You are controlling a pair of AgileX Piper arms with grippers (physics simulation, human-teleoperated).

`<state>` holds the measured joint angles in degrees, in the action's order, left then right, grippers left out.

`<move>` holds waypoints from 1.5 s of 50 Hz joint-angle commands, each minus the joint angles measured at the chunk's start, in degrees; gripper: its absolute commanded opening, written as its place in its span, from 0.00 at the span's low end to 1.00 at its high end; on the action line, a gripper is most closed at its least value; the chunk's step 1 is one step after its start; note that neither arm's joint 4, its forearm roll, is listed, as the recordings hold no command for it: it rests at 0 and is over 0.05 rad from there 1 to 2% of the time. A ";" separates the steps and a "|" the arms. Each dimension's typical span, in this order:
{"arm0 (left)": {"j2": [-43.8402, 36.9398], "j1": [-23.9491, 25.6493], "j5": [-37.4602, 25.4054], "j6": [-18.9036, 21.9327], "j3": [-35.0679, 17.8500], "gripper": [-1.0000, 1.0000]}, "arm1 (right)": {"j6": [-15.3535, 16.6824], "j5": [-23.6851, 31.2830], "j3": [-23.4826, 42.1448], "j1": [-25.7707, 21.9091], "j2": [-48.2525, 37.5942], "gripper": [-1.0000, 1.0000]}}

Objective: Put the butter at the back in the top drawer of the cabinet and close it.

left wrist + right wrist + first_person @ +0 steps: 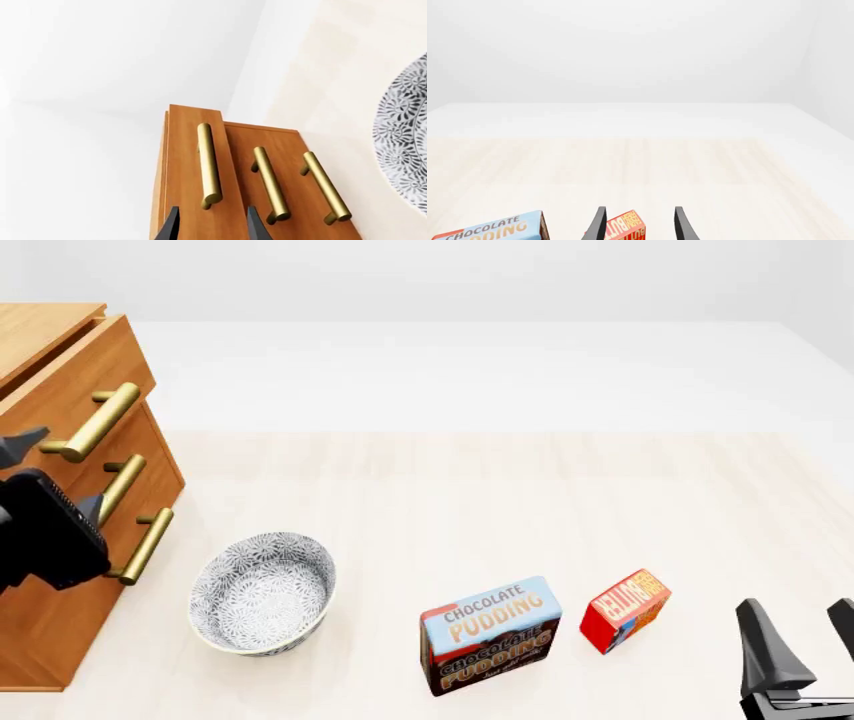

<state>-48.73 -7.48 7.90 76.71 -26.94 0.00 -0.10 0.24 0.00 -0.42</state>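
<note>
pudding box [490,636]: reads "CHOCOLATE PUDDING", counter's front edge
butter [623,610]: lettering unreadable
counter [467,500]: pale wood, white walls
left end effector [213,224]: released
right end effector [640,223]: released

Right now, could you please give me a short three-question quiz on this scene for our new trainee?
1. True or false: the top drawer sits pulled out from the cabinet.
2. Which object stands nearest the cabinet: A the bowl, B the pudding box, C the butter?
3. Fill in: the left gripper faces the top drawer's ____ .

Key: 1 true; 2 A; 3 handle.
</note>
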 commanded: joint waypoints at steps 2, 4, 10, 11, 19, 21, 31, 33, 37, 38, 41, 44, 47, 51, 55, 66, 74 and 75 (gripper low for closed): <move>-0.58 -0.46 0.41 0.12 -0.21 1.00 | 0.00 0.00 0.00 0.00 0.00 1.00; -0.70 -0.61 0.54 0.22 -0.20 1.00 | 0.00 0.00 0.00 0.00 0.00 1.00; -1.14 -0.58 1.00 0.36 -0.30 1.00 | 0.00 0.00 0.00 0.00 0.00 1.00; -1.28 -0.61 0.80 0.25 -0.48 1.00 | 0.00 0.00 0.00 0.00 0.00 1.00; -2.32 -0.37 0.58 0.00 -1.86 1.00 | 0.00 0.00 0.00 0.00 0.00 1.00; -2.67 -0.39 0.69 -0.06 -2.04 1.00 | 0.00 0.00 0.00 0.00 0.00 1.00; -4.05 -0.50 1.95 -0.05 -2.24 1.00 | 0.00 0.00 0.00 0.00 0.00 1.00; -4.27 -0.56 1.95 -0.16 -2.33 1.00 | 0.00 0.00 0.00 0.00 0.00 1.00; -4.73 -0.54 2.55 -0.09 -2.04 1.00 | 0.00 0.00 0.00 0.00 0.00 1.00; -4.84 -0.54 2.54 -0.14 -2.02 1.00 | 0.00 0.00 0.00 0.00 0.00 1.00; -5.15 -0.56 3.02 -0.04 -1.79 1.00 | 0.00 0.00 0.00 0.00 0.00 1.00; -5.43 -0.51 3.46 0.02 -1.71 1.00 | 0.00 0.00 0.00 0.00 0.00 1.00; -5.75 -0.65 3.81 0.10 -1.47 1.00 | 0.00 0.00 0.00 0.00 0.00 1.00; -6.17 -0.84 3.26 -0.42 -2.10 1.00 | 0.00 0.00 0.00 0.00 0.00 1.00; -6.88 -0.80 3.67 -0.71 -2.34 1.00 | 0.00 0.00 0.00 0.00 0.00 1.00; -8.07 -1.00 4.34 -0.96 -2.74 1.00 | 0.00 0.00 0.00 0.00 0.00 1.00; -8.81 -1.04 5.01 -0.92 -2.49 1.00 | 0.00 0.00 0.00 0.00 0.00 1.00; -8.89 -1.03 5.07 -0.91 -2.54 1.00 | 0.00 0.00 0.00 0.00 0.00 1.00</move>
<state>-56.70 -8.42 12.42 75.94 -29.37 0.00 -0.10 0.24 0.00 -0.42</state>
